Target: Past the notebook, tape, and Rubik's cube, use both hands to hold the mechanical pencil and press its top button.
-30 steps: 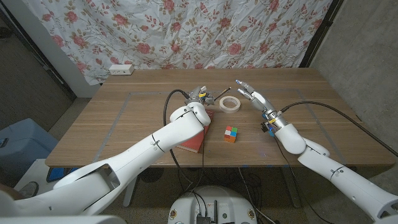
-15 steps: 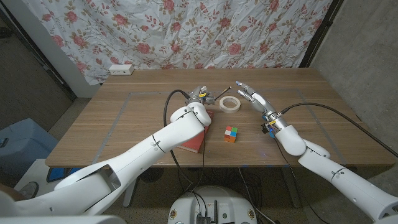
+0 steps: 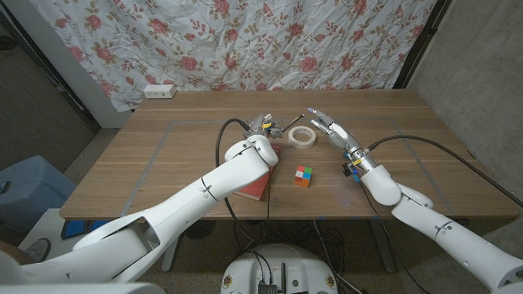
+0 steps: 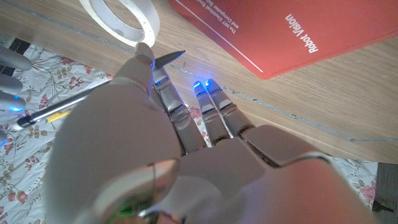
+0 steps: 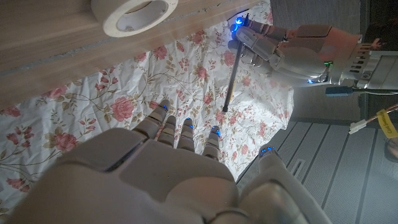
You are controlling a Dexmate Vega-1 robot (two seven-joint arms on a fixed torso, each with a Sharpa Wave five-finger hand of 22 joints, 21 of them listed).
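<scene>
Pencil (image 3: pixel 292 123) held aloft over the far middle of the tabletop (image 3: pixel 163 155), pinched in the left robot hand (image 3: pixel 263 124), slanting out toward the right robot hand (image 3: pixel 329 126); seen too in the left wrist view (image 4: pixel 62 112) and right wrist view (image 5: pixel 233 68). Right robot hand near the pencil's free end, apart from it, fingers spread, nothing in it. Tape (image 3: pixel 302 136) flat on the wood just below the pencil, between the two hands. Red notebook (image 3: pixel 255 184) nearer, partly under the left arm; cube (image 3: pixel 303 175) beside it to the right. Tabletop of brown wood with faint taped lines. Behind, a rose-patterned curtain (image 3: pixel 245 41); white power strip (image 3: pixel 158 91) at the far left edge; grey wall (image 3: pixel 482 73) on the right.
</scene>
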